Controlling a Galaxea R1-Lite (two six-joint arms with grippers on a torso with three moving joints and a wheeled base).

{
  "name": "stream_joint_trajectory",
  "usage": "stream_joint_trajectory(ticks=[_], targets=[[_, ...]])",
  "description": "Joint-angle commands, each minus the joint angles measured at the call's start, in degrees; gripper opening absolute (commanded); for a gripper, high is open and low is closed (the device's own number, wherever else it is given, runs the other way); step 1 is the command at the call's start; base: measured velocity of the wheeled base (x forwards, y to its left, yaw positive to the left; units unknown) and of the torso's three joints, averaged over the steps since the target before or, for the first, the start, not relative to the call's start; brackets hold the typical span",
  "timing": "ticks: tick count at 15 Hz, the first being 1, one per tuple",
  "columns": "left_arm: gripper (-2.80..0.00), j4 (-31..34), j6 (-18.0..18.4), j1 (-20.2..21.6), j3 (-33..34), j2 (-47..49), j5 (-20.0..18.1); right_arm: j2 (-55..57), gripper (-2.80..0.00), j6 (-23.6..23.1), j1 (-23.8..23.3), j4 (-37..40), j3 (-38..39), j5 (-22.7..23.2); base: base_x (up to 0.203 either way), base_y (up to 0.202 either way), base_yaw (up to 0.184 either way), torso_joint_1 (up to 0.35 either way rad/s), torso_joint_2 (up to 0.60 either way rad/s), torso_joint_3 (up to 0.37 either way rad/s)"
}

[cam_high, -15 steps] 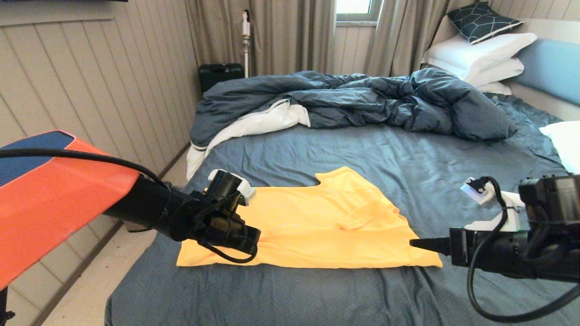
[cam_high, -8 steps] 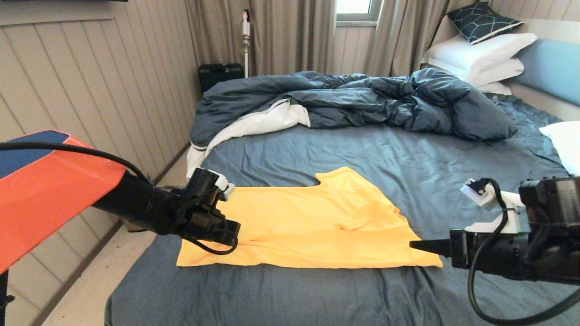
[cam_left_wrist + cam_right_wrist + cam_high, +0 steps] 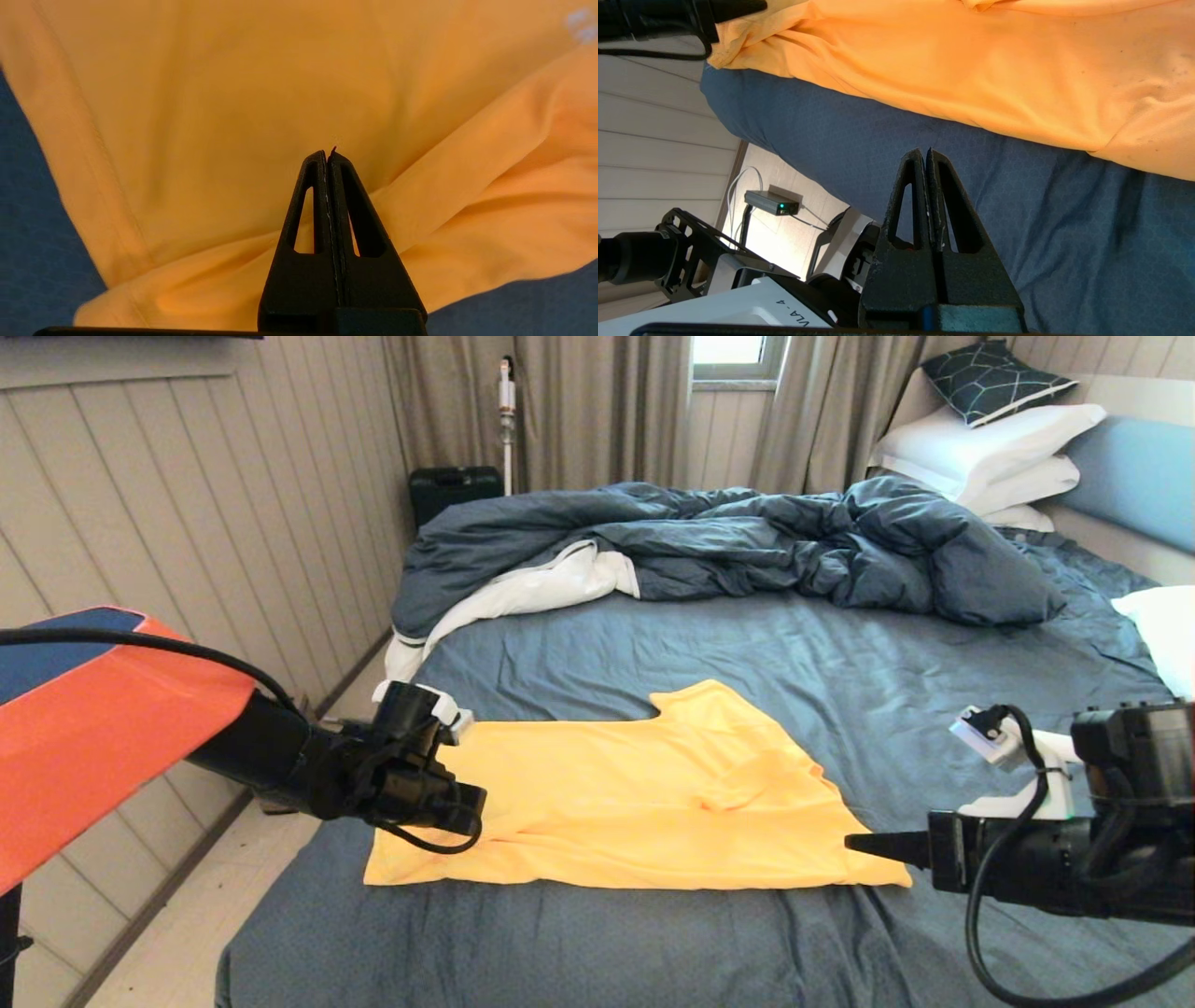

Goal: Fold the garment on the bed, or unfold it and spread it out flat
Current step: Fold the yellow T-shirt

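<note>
Panelled bedroom wall on the left, curtains behind, and filling the middle a bed (image 3: pixel 653 644) in dark blue-grey sheet. Duvet (image 3: pixel 728 541) bunched along the far side, white lining showing at its left end; pillows (image 3: pixel 990 448) stacked at the headboard on the right. Shirt (image 3: pixel 635 803) spread on the near half of the bed, yellow, long axis running left to right across the mattress, parallel to the near edge. Armpit notch on the far edge, with a sleeve pointing away toward the duvet, collar end to the right; a fold of cloth rumpled near the right end. Left gripper (image 3: pixel 471 800) low at the shirt's left end, jaws clenched together over the fabric with no cloth between them in the wrist view (image 3: pixel 330 156). Right gripper (image 3: pixel 854 840) at the shirt's near right corner, jaws likewise pressed shut, over bare sheet just beside the hem (image 3: pixel 924 154), holding nothing.
</note>
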Motion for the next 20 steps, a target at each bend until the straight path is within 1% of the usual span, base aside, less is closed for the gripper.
stream_joint_trajectory(ticks=[1, 4, 7, 8, 9, 10, 11, 16, 20], targets=[[-2.8, -0.8, -0.1, 0.9, -0.8, -1.4, 0.3, -0.1, -2.8, 0.0, 0.0, -0.1, 0.1, 0.2, 0.0, 0.0, 0.0, 0.0, 0.0, 0.0], [-2.8, -0.3, -0.1, 2.1, 0.7, -5.4, 0.0, -0.6, -2.8, 0.0, -0.1, 0.0, 0.1, 0.2, 0.0, 0.0, 0.0, 0.0, 0.0, 0.0], [-2.8, -0.2, -0.1, 2.1, 7.7, -9.1, -0.7, -0.6, -2.8, 0.0, -0.1, 0.0, 0.2, 0.2, 0.0, 0.0, 0.0, 0.0, 0.0, 0.0], [-2.8, -0.2, -0.2, 2.0, 9.7, -10.8, -1.5, -0.6, -2.8, 0.0, 0.0, -0.1, 0.2, 0.1, 0.0, 0.0, 0.0, 0.0, 0.0, 0.0], [-2.8, -0.2, -0.8, 1.7, 11.5, -12.5, -3.6, -0.6, -2.8, -0.1, 0.0, -0.1, 0.4, 0.1, 0.0, 0.0, 0.0, 0.0, 0.0, 0.0], [-2.8, -0.1, -2.3, 1.1, 12.4, -13.4, -6.3, -0.6, -2.8, -0.1, 0.1, -0.1, 0.5, 0.0, 0.0, 0.0, 0.0, 0.0, 0.0, 0.0], [-2.8, 0.2, -3.4, 0.4, 12.7, -13.7, -7.4, -0.5, -2.8, -0.1, 0.1, -0.1, 0.6, 0.0, 0.0, 0.0, 0.0, 0.0, 0.0, 0.0], [-2.8, 0.1, -3.9, -3.1, 12.8, -10.7, -7.7, -0.5, -2.8, -0.1, 0.0, -0.1, 0.5, 0.0, 0.0, 0.0, 0.0, 0.0, 0.0, 0.0], [-2.8, -0.8, -3.7, -3.4, 11.7, -5.5, -7.5, -0.6, -2.8, -0.1, -0.1, -0.2, 0.5, 0.0, 0.0, 0.0, 0.0, 0.0, 0.0, 0.0]])
